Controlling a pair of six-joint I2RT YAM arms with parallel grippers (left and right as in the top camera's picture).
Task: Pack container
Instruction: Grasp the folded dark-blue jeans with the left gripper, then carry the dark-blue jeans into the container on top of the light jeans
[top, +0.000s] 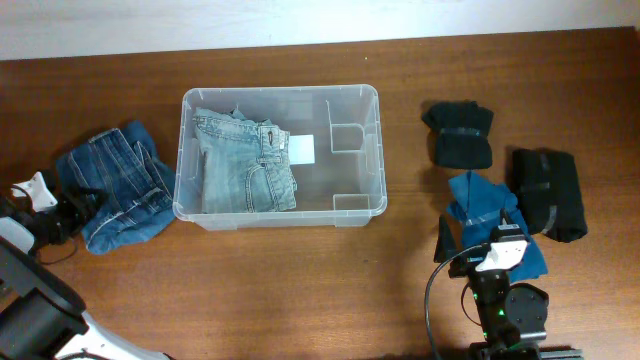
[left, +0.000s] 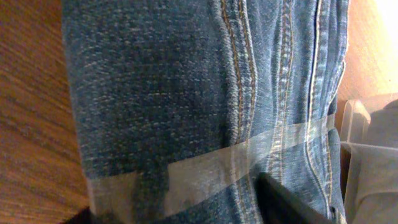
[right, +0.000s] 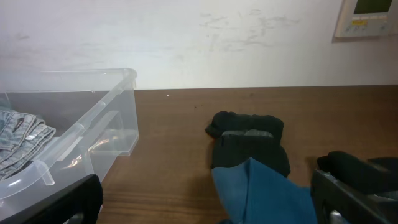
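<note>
The clear plastic container (top: 364, 100) stands mid-table with a white label (top: 302, 149) on its base. Folded light-blue jeans (top: 245, 162) lie in its left half. A darker folded jeans bundle (top: 118, 182) with a clear tape band (left: 249, 152) lies on the table left of the container. My left gripper (top: 88, 206) is open at this bundle's left edge, its fingers (left: 186, 214) straddling the denim. My right gripper (top: 478, 240) is open and empty over a blue cloth (top: 492, 205); the right wrist view shows its fingers (right: 205, 205) wide apart above the cloth (right: 261, 193).
A taped black garment roll (top: 460, 135) lies right of the container and also shows in the right wrist view (right: 249, 140). A second black folded garment (top: 550, 192) lies at the far right. The container's corner (right: 93, 118) shows at the left of the right wrist view.
</note>
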